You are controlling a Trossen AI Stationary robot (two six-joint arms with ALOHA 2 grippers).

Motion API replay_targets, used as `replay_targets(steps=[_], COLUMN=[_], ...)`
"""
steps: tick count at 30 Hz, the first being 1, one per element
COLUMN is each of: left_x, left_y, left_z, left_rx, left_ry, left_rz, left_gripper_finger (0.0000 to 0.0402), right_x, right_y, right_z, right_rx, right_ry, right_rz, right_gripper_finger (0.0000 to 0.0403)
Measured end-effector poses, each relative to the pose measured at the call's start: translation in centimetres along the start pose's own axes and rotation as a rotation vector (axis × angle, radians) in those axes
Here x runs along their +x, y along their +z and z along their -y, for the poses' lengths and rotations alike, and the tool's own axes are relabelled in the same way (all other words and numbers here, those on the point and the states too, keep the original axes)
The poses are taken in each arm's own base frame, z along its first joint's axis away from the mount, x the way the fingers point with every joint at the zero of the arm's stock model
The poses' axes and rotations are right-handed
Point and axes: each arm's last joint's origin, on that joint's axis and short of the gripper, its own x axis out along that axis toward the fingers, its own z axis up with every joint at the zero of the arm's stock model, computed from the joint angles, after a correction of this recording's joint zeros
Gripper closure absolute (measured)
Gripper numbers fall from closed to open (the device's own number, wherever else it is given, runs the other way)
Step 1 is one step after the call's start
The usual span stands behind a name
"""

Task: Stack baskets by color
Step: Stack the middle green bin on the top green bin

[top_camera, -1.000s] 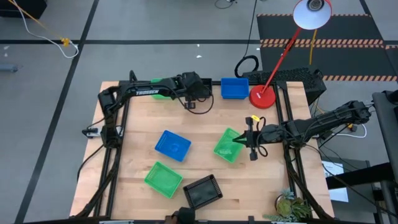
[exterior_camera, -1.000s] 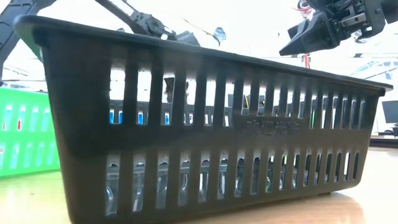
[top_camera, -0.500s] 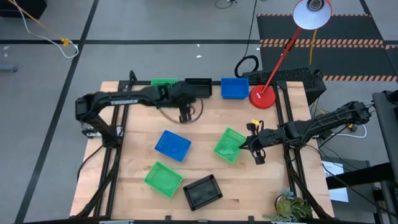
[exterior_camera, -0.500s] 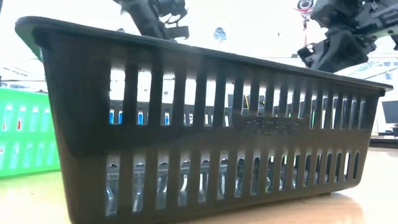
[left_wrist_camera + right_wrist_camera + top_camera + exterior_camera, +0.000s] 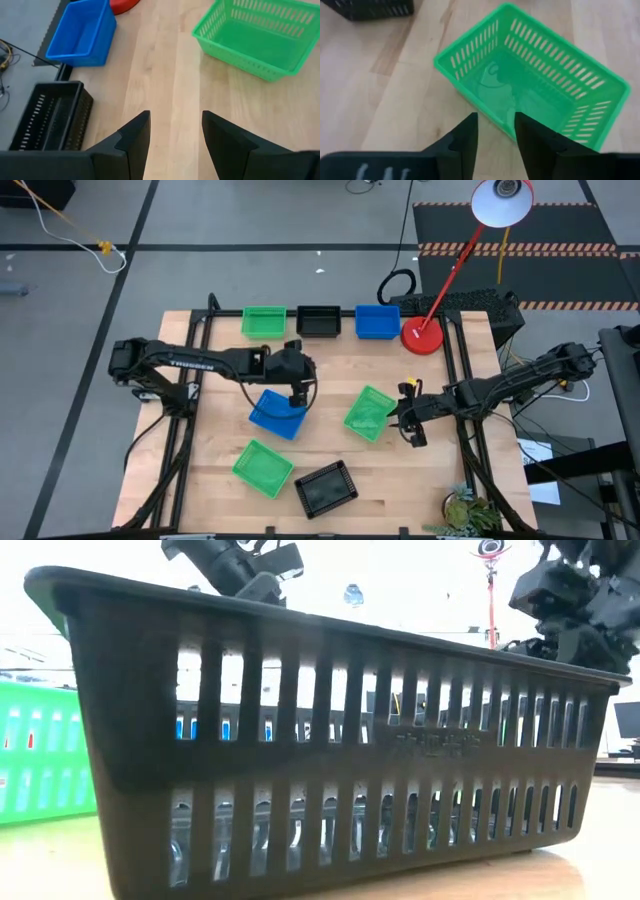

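Observation:
Green [image 5: 265, 321], black [image 5: 319, 321] and blue [image 5: 377, 322] baskets stand in a row at the table's far edge. A blue basket [image 5: 277, 414], a green basket [image 5: 369, 412], another green basket [image 5: 263, 468] and a black basket [image 5: 326, 487] lie loose on the table. My left gripper [image 5: 297, 395] hangs open over the loose blue basket's far rim, nothing between its fingers [image 5: 175, 125]. My right gripper [image 5: 495, 127] is open at the middle green basket's [image 5: 530, 90] right rim, one finger toward its inside and one outside. My right gripper's fingers [image 5: 470, 125] slant down from the table's right, on either side of the green basket's right rim [image 5: 485, 107]. Whether they touch it I cannot tell. The basket rests flat on the table.
A red round lamp base [image 5: 422, 337] stands at the far right beside the blue basket, its stem leaning away over the table's far edge. In the low view the near black basket [image 5: 330, 770] fills the picture. Bare wood lies between the far row and the loose baskets.
My left gripper has swung from the far row, where the black basket now shows uncovered, toward the near edge to above the loose blue basket. My right gripper has sunk toward the middle green basket's right rim and has opened. No basket has moved.

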Motion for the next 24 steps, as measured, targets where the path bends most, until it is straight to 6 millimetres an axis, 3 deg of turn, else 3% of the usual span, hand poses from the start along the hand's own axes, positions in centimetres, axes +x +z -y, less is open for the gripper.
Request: replay_targets(steps=[17,24], left_x=[-0.1,-0.1], left_y=[0.2,0.8], left_z=[0.3,0.3], left_rx=[0.012,-0.015], left_ry=[-0.006,0.0], left_rz=[0.013,0.074], left_gripper_finger=[0.022,0.022], right_x=[3.1,3.3], right_y=[-1.0,-0.5], right_z=[0.8,0.9], right_rx=[-0.148,-0.161], right_ry=[-0.034,-0.039], right_rz=[-0.099,-0.059], right_gripper_finger=[0.0286,0.035])
